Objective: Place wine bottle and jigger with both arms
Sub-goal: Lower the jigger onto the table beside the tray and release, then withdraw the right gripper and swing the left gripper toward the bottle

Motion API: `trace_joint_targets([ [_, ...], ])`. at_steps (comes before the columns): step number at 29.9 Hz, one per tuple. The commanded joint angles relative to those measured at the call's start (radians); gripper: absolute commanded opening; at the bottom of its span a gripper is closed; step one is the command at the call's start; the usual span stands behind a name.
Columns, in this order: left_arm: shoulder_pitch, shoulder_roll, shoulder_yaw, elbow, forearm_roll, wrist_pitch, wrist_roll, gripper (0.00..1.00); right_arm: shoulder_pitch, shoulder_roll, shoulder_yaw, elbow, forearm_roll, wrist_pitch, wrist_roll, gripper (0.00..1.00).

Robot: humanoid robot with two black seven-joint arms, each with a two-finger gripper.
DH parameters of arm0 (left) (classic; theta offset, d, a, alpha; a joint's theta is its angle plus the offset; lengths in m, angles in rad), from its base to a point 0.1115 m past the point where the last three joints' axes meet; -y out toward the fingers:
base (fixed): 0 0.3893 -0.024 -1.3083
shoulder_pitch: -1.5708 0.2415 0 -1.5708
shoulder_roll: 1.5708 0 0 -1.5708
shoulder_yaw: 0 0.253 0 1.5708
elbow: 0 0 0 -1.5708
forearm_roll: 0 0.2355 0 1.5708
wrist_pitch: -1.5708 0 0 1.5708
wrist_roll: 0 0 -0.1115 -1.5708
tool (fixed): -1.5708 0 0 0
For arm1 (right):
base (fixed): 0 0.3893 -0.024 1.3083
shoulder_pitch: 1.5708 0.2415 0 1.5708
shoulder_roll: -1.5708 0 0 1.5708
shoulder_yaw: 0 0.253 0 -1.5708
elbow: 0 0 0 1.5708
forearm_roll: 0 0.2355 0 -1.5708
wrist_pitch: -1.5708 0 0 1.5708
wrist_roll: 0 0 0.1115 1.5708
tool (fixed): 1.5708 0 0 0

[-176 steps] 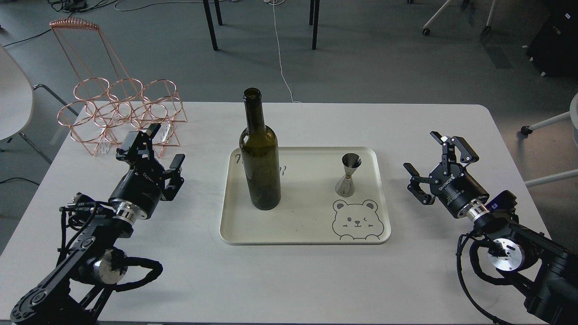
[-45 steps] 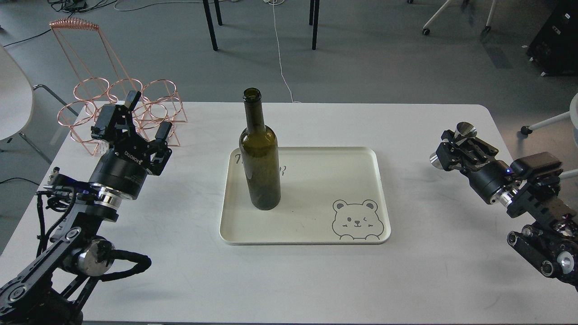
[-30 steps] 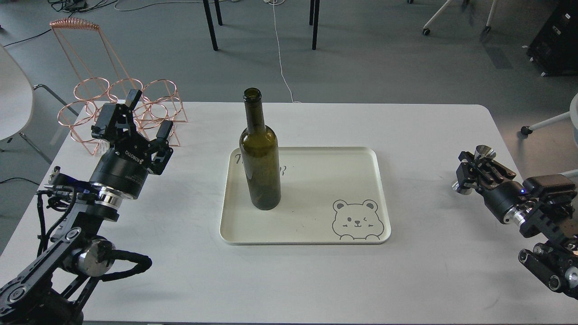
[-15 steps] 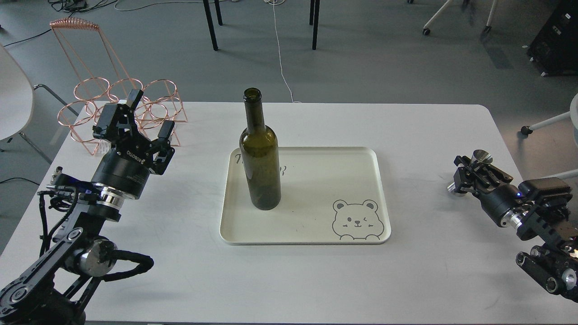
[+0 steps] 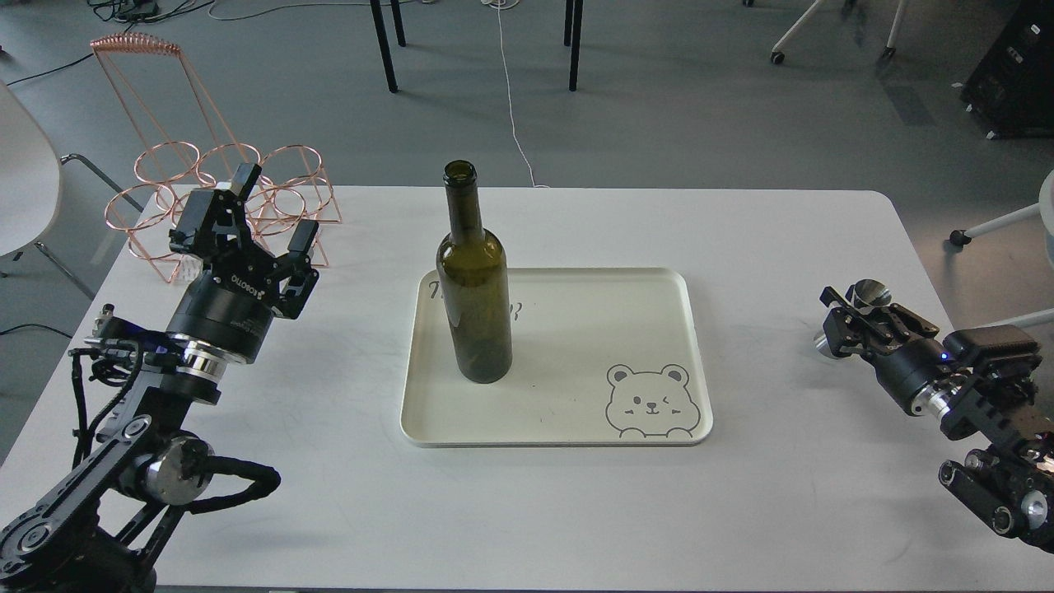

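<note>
The dark olive-green wine bottle (image 5: 473, 280) stands upright on the left part of the cream tray (image 5: 576, 412) at the table's middle. My left gripper (image 5: 259, 222) is open and empty, to the left of the bottle and just in front of the copper rack. My right gripper (image 5: 848, 317) is shut on the silver jigger (image 5: 869, 291) at the table's right side, well right of the tray. The jigger's upper cup shows above the fingers and its lower end (image 5: 822, 344) is at or just above the tabletop.
A copper wire bottle rack (image 5: 214, 206) stands at the table's back left, right behind my left gripper. The tray has a bear drawing (image 5: 650, 401) at its front right. Chairs and table legs stand on the floor beyond the white table (image 5: 576, 511).
</note>
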Motion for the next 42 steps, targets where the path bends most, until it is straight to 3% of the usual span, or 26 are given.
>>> trace_joint_targets([
  [1, 0.0, 0.0, 0.0, 0.0, 0.0, 0.0, 0.001, 0.98, -0.002, -0.001, -0.01, 0.005, 0.0, 0.0, 0.0, 0.82],
  [7, 0.002, -0.003, 0.002, -0.009, 0.002, -0.002, 0.001, 0.98, -0.034, -0.052, -0.045, 0.039, 0.014, 0.0, 0.0, 0.92],
  [17, 0.005, -0.003, 0.002, -0.014, 0.003, 0.0, 0.001, 0.98, -0.162, -0.28, -0.047, 0.249, 0.051, 0.0, 0.0, 0.94],
  [21, 0.006, -0.003, 0.0, -0.015, 0.003, 0.0, 0.001, 0.98, -0.239, -0.435, -0.053, 0.483, 0.159, 0.0, 0.0, 0.95],
  [26, 0.006, -0.017, 0.002, -0.017, 0.003, 0.0, 0.001, 0.98, -0.268, -0.56, -0.053, 0.874, 0.523, 0.0, 0.0, 0.96],
  [32, 0.017, 0.005, 0.003, -0.035, 0.006, 0.0, -0.001, 0.98, -0.137, -0.552, -0.041, 1.051, 0.89, 0.019, 0.0, 0.96],
  [38, 0.024, 0.026, 0.0, -0.046, 0.044, 0.0, -0.014, 0.98, 0.053, -0.456, -0.032, 1.021, 1.268, 0.243, 0.0, 0.96],
  [40, 0.025, 0.041, 0.0, -0.058, 0.089, 0.002, -0.056, 0.98, 0.095, -0.428, -0.033, 1.015, 1.367, 0.289, 0.0, 0.96],
  [42, 0.025, 0.063, 0.002, -0.066, 0.139, 0.002, -0.064, 0.98, 0.109, -0.376, -0.035, 0.993, 1.422, 0.341, 0.0, 0.97],
])
